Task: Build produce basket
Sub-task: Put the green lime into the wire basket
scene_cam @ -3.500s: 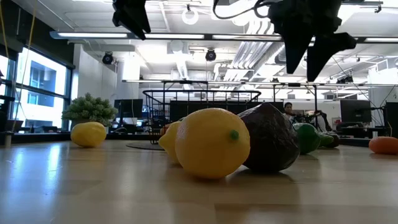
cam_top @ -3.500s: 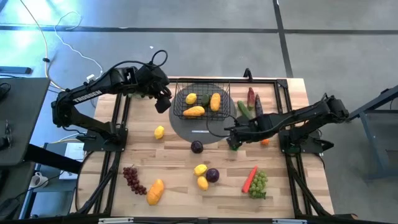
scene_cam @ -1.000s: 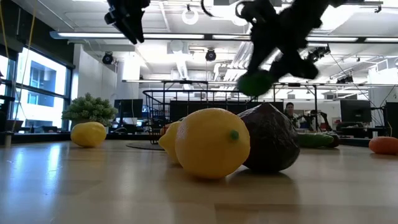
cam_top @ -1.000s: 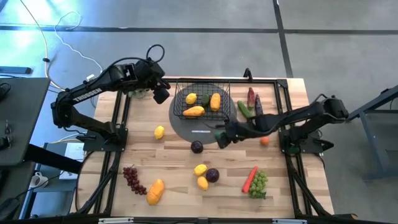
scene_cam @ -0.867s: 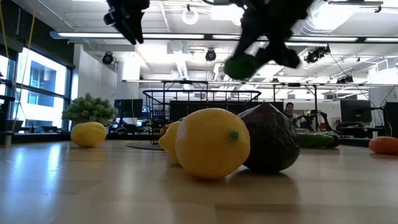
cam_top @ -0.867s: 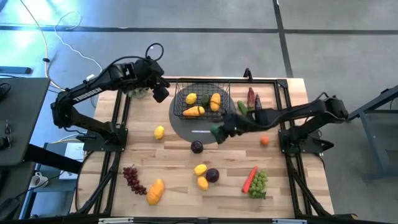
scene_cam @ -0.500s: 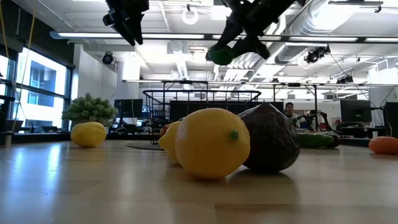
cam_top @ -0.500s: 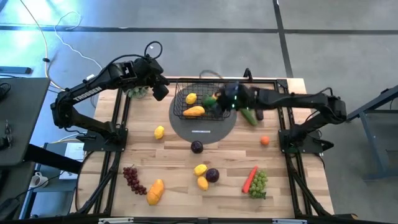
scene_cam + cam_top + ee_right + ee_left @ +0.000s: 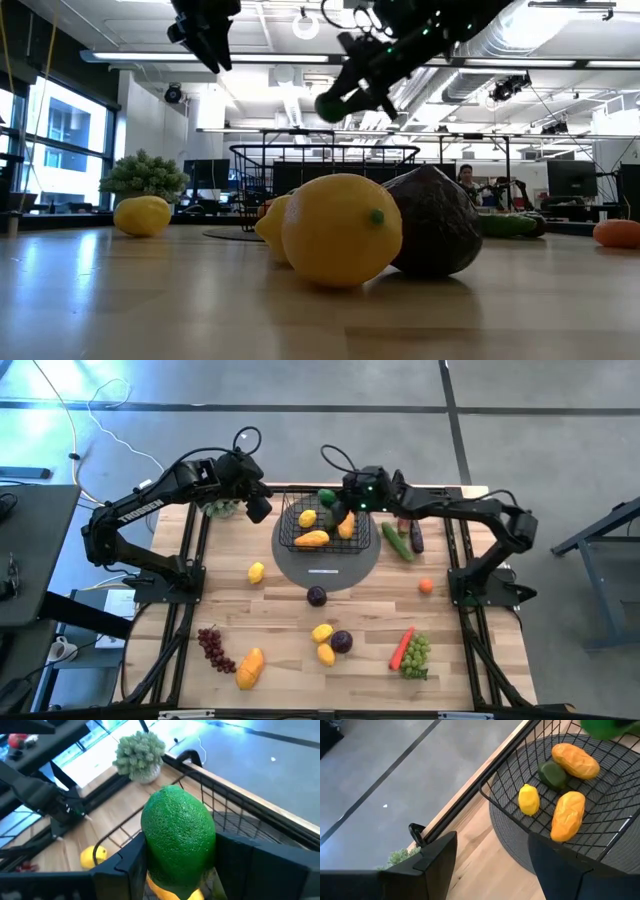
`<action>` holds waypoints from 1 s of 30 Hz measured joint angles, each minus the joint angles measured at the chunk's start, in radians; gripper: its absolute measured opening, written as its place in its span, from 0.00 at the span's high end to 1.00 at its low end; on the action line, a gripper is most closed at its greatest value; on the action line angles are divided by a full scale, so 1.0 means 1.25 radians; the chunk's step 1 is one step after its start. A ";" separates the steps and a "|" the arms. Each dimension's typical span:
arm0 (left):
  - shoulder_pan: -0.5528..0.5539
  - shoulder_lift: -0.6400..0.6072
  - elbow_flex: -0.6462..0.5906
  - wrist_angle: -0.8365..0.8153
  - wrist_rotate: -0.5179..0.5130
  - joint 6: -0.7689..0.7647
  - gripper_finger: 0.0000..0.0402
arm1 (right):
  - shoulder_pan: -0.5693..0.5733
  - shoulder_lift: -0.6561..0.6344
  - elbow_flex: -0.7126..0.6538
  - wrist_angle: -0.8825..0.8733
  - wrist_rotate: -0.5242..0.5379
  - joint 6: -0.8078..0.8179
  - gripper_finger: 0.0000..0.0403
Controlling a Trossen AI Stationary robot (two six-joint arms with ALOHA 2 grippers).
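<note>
The right gripper [image 9: 330, 503] hovers over the far edge of the basket [image 9: 288, 533], fingers clamped on a green lime [image 9: 178, 830]. The basket sits on the bench [image 9: 230, 600] and holds a lemon [image 9: 529, 800] and two mangoes. The left gripper [image 9: 257, 508] waits beside the basket, fingers apart.

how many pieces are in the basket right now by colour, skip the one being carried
yellow lemon: 1
orange pieces: 2
dark green piece: 1
total in the basket: 4
Not counted: the green lime in the right hand, above the basket.
</note>
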 joint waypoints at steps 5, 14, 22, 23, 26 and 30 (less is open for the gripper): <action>0.000 0.000 0.000 -0.001 0.032 0.000 0.42 | -0.004 0.061 0.000 0.035 -0.002 -0.004 0.60; 0.000 0.000 0.000 -0.001 0.065 0.000 0.42 | -0.004 0.147 0.000 0.054 0.004 -0.024 0.60; 0.000 0.000 0.000 -0.001 0.084 0.000 0.42 | -0.003 0.169 0.000 0.037 -0.016 -0.070 0.55; -0.002 0.000 0.000 -0.002 0.084 0.000 0.42 | -0.003 0.169 0.000 0.036 -0.012 -0.073 0.53; -0.008 0.000 0.000 -0.002 0.086 -0.007 0.42 | -0.005 0.168 0.000 0.035 -0.011 -0.075 0.47; -0.019 0.000 0.000 -0.002 0.075 -0.028 0.42 | -0.014 0.168 0.000 0.033 -0.011 -0.075 0.38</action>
